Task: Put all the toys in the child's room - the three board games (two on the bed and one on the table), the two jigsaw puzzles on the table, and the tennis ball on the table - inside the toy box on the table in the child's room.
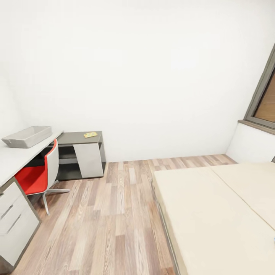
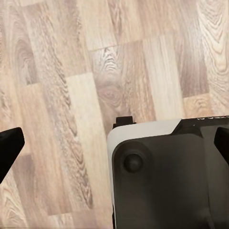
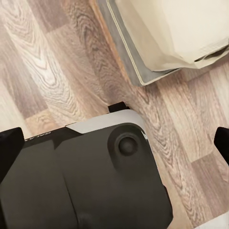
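The white-walled room had a plank floor [image 1: 114, 214], with the grey toy box [image 1: 27, 136] on the counter [image 1: 15, 158] left of the cream bed [image 1: 214, 214], while both tools, the left tool [image 2: 114, 143] and right tool [image 3: 114, 143], hung spread apart and empty over the floor.

Red-seated swivel chair with pale grey backrest and chrome star base [image 1: 40, 173]: upright, seat tucked partly under the long desk at the left wall. Low dark-grey side cabinet with open shelves and one pale grey door panel [image 1: 82, 154]: against the white back wall, just beyond the chair. Stack of pale grey drawer fronts with slim handles [image 1: 13, 219]: near left corner. Grey-framed window with brown pane [image 1: 263, 97]: on the right wall, above a brown ledge. Brown wood-plank floor [image 1: 110, 214]: mixed light and dark boards, between desk side and bed side. Same planks under both wrist cameras [image 2: 71, 95], grain knots plain.
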Controlling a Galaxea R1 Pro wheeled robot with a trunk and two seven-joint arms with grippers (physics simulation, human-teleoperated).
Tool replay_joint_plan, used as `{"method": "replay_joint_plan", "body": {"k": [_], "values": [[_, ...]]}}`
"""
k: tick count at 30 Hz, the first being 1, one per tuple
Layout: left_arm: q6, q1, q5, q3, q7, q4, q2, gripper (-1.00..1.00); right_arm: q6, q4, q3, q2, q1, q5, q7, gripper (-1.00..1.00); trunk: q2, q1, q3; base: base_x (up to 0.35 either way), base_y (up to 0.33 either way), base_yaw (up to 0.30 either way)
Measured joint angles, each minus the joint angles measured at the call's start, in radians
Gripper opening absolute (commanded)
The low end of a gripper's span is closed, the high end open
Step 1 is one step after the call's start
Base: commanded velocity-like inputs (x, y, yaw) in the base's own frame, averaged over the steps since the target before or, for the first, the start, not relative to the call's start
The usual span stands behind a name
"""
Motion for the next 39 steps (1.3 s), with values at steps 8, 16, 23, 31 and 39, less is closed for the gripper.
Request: {"method": "replay_joint_plan", "body": {"k": [8, 16, 23, 31, 39], "values": [[0.0, 0.0, 0.0, 0.0, 0.0, 0.0, 0.0, 1.0, 0.0, 0.0, 0.0, 0.001, 0.0, 0.0, -0.001, 1.0, 0.0, 0.0, 0.0, 0.0, -0.004, 0.072], [0.001, 0.0, 0.0, 0.0, 0.0, 0.0, 0.0, 1.0, 0.0, 0.0, 0.0, 0.001, 0.0, 0.0, -0.001, 1.0, 0.0, 0.0, 0.0, 0.0, 0.0, 0.007], [0.001, 0.0, 0.0, 0.0, 0.0, 0.0, 0.0, 1.0, 0.0, 0.0, 0.0, 0.001, 0.0, 0.001, 0.0, 1.0, 0.0, 0.0, 0.0, -0.036, 0.0, 0.101], [0.0, 0.0, 0.0, 0.0, 0.0, 0.0, 0.0, 1.0, 0.0, 0.0, 0.0, 0.001, 0.0, 0.001, 0.0, 1.0, 0.0, 0.0, 0.0, -0.01, 0.0, 0.176], [0.0, 0.0, 0.0, 0.001, 0.0, 0.0, 0.0, 1.0, 0.0, 0.0, 0.0, 0.001, 0.0, 0.001, -0.001, 1.0, 0.0, 0.0, 0.0, -0.001, 0.0, 0.025]]}}
